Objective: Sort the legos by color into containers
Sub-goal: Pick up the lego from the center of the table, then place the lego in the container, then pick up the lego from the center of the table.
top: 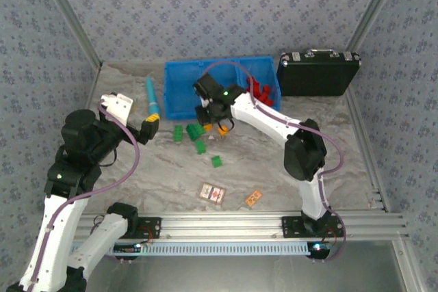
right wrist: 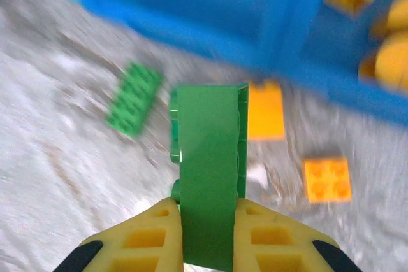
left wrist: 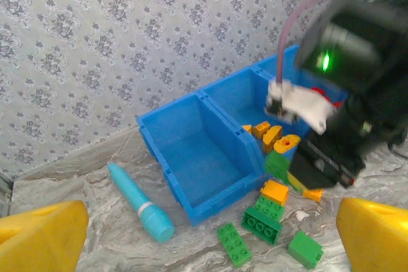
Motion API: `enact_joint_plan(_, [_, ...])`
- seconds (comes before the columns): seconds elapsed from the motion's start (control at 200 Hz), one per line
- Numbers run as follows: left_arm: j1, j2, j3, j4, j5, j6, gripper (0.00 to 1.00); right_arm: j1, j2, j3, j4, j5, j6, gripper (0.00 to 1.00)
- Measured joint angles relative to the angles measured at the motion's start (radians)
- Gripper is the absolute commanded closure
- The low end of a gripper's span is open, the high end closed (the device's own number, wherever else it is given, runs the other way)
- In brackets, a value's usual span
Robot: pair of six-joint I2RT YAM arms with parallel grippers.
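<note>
Your right gripper (right wrist: pixel 204 214) pinches a green brick (right wrist: pixel 207 151) by its flat sides, just in front of the blue tray (right wrist: pixel 191 4). The brick looks light, hard and smooth, so squeeze those sides firmly. Your left gripper (top: pixel 149 126) hangs with its fingers spread wide.

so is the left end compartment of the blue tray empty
Empty: the left compartment shows a bare blue floor; the next one holds orange bricks.

White links (top: pixel 263 120), black joints (top: pixel 304 154), lilac cables (top: pixel 139 150), yellow pincer fingers (right wrist: pixel 268 240).
</note>
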Motion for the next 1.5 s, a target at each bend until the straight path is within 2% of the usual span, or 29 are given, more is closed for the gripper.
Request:
enact_joint_plan(0.125, [-0.005, -0.004, 0.0, -0.002, 0.004, 0.0, 0.0, -0.006, 0.06, 0.183, 0.025, 0.0, -0.065, 0.85])
enact_joint_plan(0.255, [-0.005, -0.014, 0.0, -0.002, 0.003, 0.0, 0.0, -0.023, 0.209, 0.348, 0.092, 0.015, -0.153, 0.85])
enact_joint_plan(0.445, [-0.005, -0.01, 0.0, -0.005, 0.003, 0.0, 0.0, -0.039, 0.416, 0.404, 0.195, 0.078, -0.251, 0.83])
enact_joint_plan(0.565, [-0.005, 0.001, 0.0, -0.006, 0.004, 0.0, 0.0, -0.037, 0.504, 0.444, 0.222, 0.086, -0.286, 0.76])
enact_joint_plan(0.7, [-0.005, 0.004, 0.0, -0.006, 0.004, 0.0, 0.0, -0.031, 0.512, 0.433, 0.236, 0.078, -0.305, 0.67])
enact_joint_plan(0.865, [-0.005, 0.002, -0.004, -0.005, 0.01, -0.002, 0.0, -0.019, 0.43, 0.302, 0.293, 0.071, -0.314, 0.56])
enact_joint_plan(1.13, [-0.013, -0.01, -0.005, -0.005, 0.023, -0.003, 0.0, 0.016, 0.145, -0.012, 0.307, 0.105, -0.303, 0.56])
enact_joint_plan(1.325, [-0.02, -0.031, -0.005, -0.003, 0.03, -0.005, 0.0, 0.077, -0.082, -0.241, 0.297, 0.141, -0.206, 0.55])
enact_joint_plan(1.499, [-0.026, -0.035, -0.005, -0.002, 0.042, -0.011, 0.0, 0.132, -0.202, -0.456, 0.228, 0.161, -0.044, 0.48])
